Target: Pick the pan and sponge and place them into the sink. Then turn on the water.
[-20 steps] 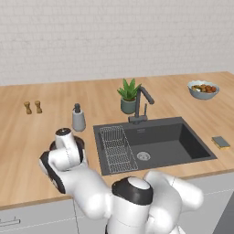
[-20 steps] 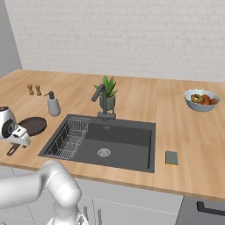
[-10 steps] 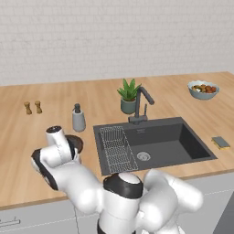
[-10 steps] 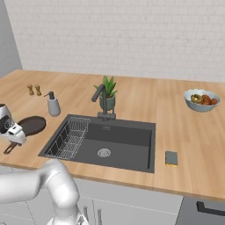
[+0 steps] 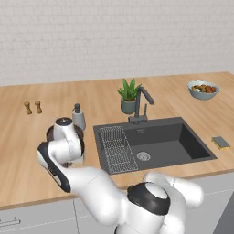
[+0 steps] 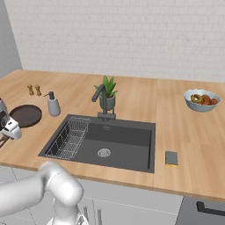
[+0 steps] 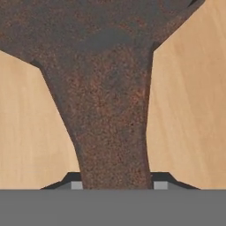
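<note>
Pan is held just above the counter at far left of the right base frame, w/ my gripper clamped on its handle (tips hug both sides in hand view). Sponge lies lower right beside the sink.

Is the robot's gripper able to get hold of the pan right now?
Yes, it looks that way. In the hand view the gripper has its fingertips on either side of the pan handle, shut on it, with bare wooden counter around and nothing between.
</note>
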